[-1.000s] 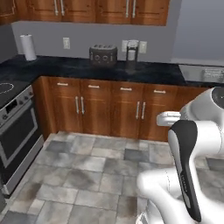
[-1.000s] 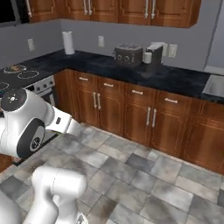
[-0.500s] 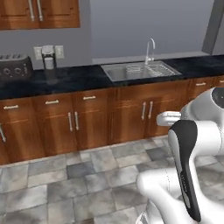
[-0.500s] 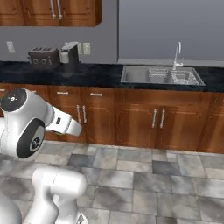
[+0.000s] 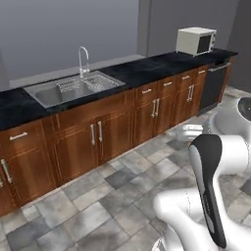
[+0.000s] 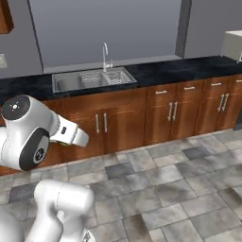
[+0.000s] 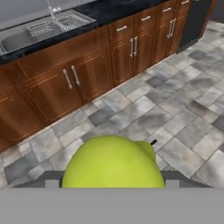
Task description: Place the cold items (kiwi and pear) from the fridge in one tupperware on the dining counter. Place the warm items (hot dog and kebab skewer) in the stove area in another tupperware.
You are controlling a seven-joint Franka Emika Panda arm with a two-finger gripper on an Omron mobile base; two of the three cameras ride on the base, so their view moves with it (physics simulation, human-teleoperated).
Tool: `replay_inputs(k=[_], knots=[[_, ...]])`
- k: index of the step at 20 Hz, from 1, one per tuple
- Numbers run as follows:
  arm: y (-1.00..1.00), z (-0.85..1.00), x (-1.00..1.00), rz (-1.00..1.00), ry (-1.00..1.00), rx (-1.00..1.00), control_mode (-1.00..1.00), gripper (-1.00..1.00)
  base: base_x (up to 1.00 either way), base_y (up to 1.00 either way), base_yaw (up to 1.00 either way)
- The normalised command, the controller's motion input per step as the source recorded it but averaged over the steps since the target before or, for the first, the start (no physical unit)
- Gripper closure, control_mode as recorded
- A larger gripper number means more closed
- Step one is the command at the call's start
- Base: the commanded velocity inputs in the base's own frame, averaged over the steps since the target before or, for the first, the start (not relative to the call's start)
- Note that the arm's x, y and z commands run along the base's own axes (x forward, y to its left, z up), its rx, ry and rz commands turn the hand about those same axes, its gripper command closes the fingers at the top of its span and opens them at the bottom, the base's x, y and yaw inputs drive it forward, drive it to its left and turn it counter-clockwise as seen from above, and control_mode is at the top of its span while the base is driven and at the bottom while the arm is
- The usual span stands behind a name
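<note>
Behind the arm's left, one sink (image 5: 73, 88) and one microwave (image 5: 195, 40) now replace the stove. From the right, one faucet (image 6: 106, 56). At the hand, one pear (image 7: 113, 162) sits apparently clamped by the gripper (image 7: 111, 181).

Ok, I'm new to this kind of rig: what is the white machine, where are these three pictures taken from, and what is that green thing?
The white machine is a robot arm on a driving base, in a rendered kitchen. Two pictures come from cameras on the base, behind the arm to its left and right, looking forward over the tiled floor at a dark counter with a sink and faucet; a microwave stands at the far end. The third comes from a camera on the hand, looking along the gripper. The green thing is a pear, held between the gripper's jaws, close to the lens.
</note>
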Motion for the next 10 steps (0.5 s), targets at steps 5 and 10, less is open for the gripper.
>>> replay_inputs(k=[5,10], knots=[[0.0,0.0,0.0,0.0,0.0,0.0,1.0,1.0,-0.23,0.03,-0.82],[0.0,0.0,0.0,0.0,0.0,0.0,1.0,1.0,-0.32,0.03,-0.77]])
